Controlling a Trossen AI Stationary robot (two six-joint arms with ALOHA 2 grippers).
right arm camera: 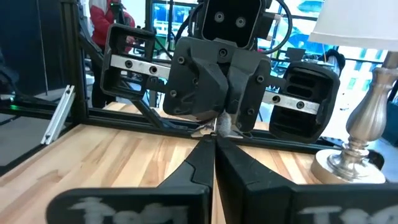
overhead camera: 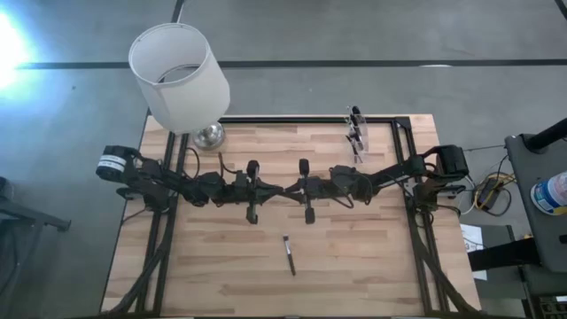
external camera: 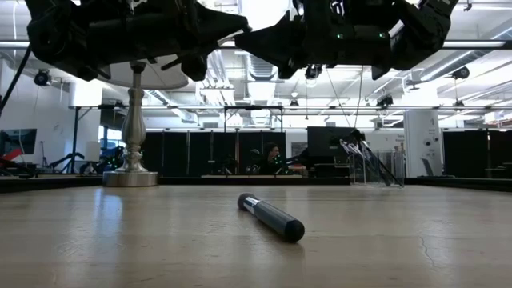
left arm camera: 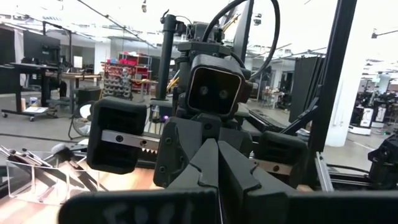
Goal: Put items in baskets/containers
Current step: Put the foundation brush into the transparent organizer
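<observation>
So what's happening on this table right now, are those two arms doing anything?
Neither is holding anything at the moment. The left gripper and right gripper hang shut, side by side above the middle of the wooden table. One small brush lies alone on the wood in front of them. A clear cup at the back edge already holds several brushes. A lamp stands at the back left corner.

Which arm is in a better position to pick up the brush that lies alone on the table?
Probably the right: the thin dark brush lies slightly nearer the right gripper than the left gripper, and the small clear cup is on that side.
</observation>
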